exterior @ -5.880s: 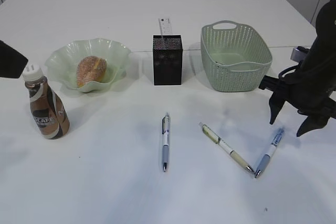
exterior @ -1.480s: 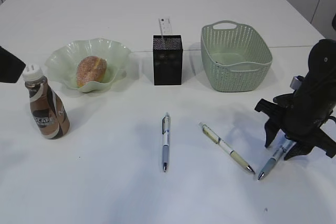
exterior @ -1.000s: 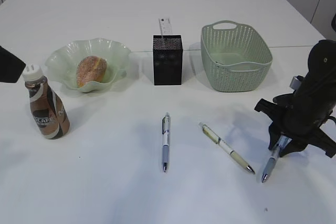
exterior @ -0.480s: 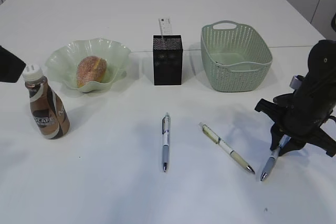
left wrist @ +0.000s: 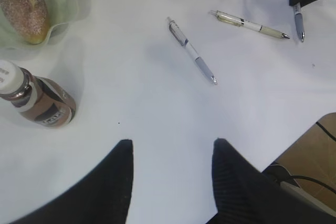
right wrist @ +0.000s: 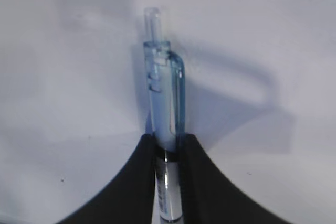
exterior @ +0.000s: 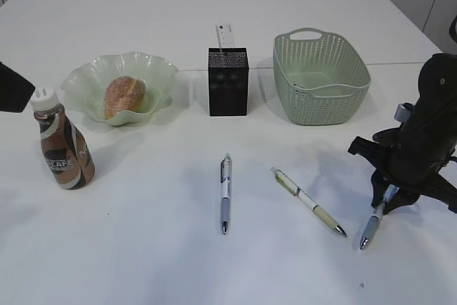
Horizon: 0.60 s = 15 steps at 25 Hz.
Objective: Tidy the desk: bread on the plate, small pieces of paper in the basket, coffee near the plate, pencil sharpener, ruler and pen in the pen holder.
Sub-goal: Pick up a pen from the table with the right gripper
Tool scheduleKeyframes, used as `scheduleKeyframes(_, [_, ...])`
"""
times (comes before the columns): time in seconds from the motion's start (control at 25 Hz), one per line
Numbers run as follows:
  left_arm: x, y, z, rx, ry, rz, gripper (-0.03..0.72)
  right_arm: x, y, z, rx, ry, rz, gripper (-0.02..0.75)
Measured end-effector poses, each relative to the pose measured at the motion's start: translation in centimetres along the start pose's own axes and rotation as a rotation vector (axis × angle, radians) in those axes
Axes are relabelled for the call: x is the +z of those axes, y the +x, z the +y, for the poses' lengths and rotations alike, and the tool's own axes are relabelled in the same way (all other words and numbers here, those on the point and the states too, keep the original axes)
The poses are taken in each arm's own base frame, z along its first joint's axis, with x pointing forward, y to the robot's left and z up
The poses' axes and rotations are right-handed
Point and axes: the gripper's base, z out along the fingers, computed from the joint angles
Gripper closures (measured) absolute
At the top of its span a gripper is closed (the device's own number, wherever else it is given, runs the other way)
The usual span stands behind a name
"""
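Observation:
My right gripper (exterior: 386, 198) (right wrist: 168, 141) is shut on a light blue pen (exterior: 374, 218) (right wrist: 164, 114) at the table's right; its tip slants down towards the table. A second blue pen (exterior: 225, 192) (left wrist: 192, 50) lies in the middle, and a yellowish pen (exterior: 308, 201) (left wrist: 248, 23) lies to its right. The black mesh pen holder (exterior: 228, 81) holds a white ruler (exterior: 223, 36). The bread (exterior: 124, 96) (left wrist: 24, 10) lies in the pale green wavy plate (exterior: 78, 83). The coffee bottle (exterior: 62, 150) (left wrist: 37, 100) stands front left of the plate. My left gripper (left wrist: 173, 142) is open and empty above the table.
A green woven basket (exterior: 355, 73) stands right of the pen holder. The table's edge and brown floor (left wrist: 312, 156) show at the lower right of the left wrist view. No paper pieces or pencil sharpener show.
My right gripper came down over the light blue pen, shut on it and shifted it slightly to the right. The left arm and other objects have not moved.

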Motion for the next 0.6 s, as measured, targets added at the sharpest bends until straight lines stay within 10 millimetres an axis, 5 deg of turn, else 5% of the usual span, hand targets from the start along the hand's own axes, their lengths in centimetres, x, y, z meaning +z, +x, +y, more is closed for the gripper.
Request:
scheduleKeyframes(0.36, [0.0,-0.1,0.0,0.0,0.0,-0.008,0.348,-2.9,-1.3,0.9,-0.115,-0.004,-0.079,0.624])
scheduleKeyframes(0.6, [0.0,-0.1,0.0,0.0,0.0,-0.008,0.348,-8.5,-2.4,2.5,-0.359,-0.081,-0.217,0.624])
